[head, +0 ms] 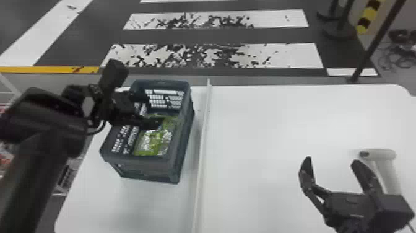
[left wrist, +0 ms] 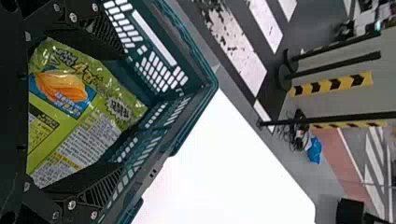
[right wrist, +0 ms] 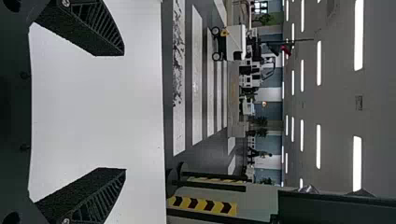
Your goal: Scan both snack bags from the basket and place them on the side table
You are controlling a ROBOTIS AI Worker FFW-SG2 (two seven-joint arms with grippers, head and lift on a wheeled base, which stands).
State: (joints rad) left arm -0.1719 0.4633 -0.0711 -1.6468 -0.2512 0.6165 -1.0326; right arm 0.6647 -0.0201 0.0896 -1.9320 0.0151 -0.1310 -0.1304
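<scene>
My left gripper [head: 149, 109] is open over the dark basket [head: 140, 161], its fingers reaching inside the rim. Green snack packaging [head: 151, 142] lies in the basket below it; whether this is one bag or two I cannot tell in the head view. In the left wrist view, a green snack bag [left wrist: 112, 100] lies between and beyond the spread fingers of the left gripper [left wrist: 111, 111]. Over the table at right, my right gripper [head: 331, 161] stands open and holds nothing; the right wrist view shows the gripper [right wrist: 124, 112] with fingers wide apart. A white scanner [head: 381, 155] is just beside its outer finger.
A raised white strip [head: 202, 148] runs front to back across the white table [head: 263, 130], just right of the basket. Barrier posts [head: 368, 52] stand on the floor beyond the table's far right.
</scene>
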